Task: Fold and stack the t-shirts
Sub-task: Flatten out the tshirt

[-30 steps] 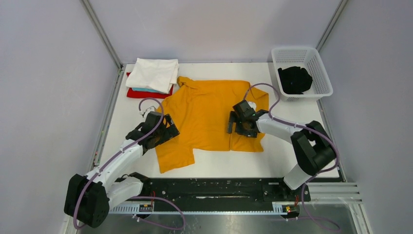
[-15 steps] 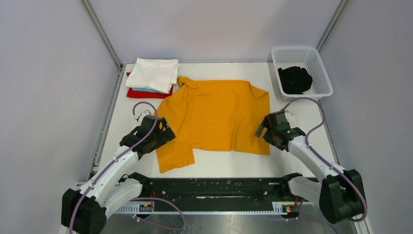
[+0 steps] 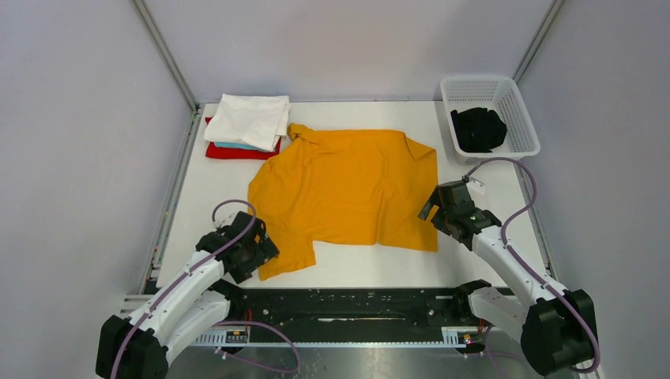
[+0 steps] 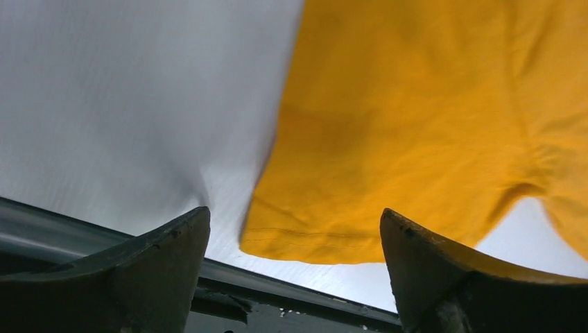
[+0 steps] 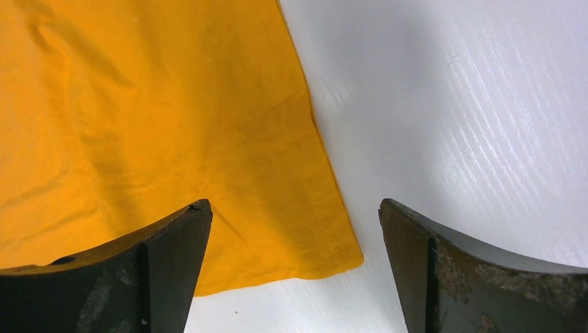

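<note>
Mustard-yellow t-shirt [image 3: 348,185]: spread flat mid-table on the white table [image 3: 474,264], partly folded, one sleeve pointing to the far-left stack and a flap reaching the near edge at the left. Folded stack, far-left corner: white t-shirt [image 3: 249,118] on top, light-blue t-shirt [image 3: 241,146] showing as a thin edge beneath it, red t-shirt [image 3: 225,151] at the bottom. The yellow sleeve lies just beside this stack. Black t-shirt [image 3: 478,129]: bunched inside the white lattice basket [image 3: 523,118], far-right corner. Left gripper [image 4: 295,210]: low over the shirt's near-left corner, fingers apart with the hem corner lying between them — contact with the cloth cannot be told. Right gripper [image 5: 295,202]: low over the shirt's near-right corner, fingers spread wide, the stitched side edge and bare table between them — nothing clamped.
</note>
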You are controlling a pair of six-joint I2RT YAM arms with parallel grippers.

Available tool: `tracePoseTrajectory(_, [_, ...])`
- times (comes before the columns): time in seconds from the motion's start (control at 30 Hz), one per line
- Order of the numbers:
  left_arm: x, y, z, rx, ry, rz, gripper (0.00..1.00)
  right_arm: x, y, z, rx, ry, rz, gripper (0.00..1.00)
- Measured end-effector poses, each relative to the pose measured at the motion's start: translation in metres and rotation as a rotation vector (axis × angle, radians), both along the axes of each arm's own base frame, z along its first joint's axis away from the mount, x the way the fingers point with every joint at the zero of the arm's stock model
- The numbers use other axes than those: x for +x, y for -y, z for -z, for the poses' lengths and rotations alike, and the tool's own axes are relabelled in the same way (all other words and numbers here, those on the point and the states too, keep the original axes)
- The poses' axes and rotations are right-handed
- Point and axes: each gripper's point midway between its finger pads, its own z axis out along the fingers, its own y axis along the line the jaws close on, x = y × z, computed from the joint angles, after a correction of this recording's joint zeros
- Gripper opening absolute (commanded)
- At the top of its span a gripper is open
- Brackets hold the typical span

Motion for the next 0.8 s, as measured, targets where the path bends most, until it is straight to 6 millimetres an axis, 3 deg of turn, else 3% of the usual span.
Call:
tracePoseTrajectory(0.1, [-0.013, 0.000, 0.012, 0.001, -0.055, -0.012, 0.80, -0.001, 0.000, 0.005, -0.008, -0.024, -0.001, 0.99])
tracePoseTrajectory(0.27, [-0.013, 0.007, 0.013, -0.017, -0.057, -0.030, 0.51, -0.003, 0.001, 0.012, -0.020, -0.057, -0.007, 0.99])
tracePoseTrajectory(0.43, [-0.015, 0.013, 0.015, -0.036, -0.061, -0.029, 0.31, -0.004, 0.001, 0.013, -0.023, -0.062, -0.008, 1.00])
tracePoseTrajectory(0.57, [-0.018, 0.017, 0.018, -0.038, -0.078, -0.018, 0.00, -0.003, 0.002, 0.013, -0.023, -0.059, -0.007, 0.99])
tracePoseTrajectory(0.8, [-0.016, 0.020, 0.017, -0.030, -0.075, 0.010, 0.00, -0.004, 0.002, 0.007, -0.019, -0.039, -0.004, 1.00])
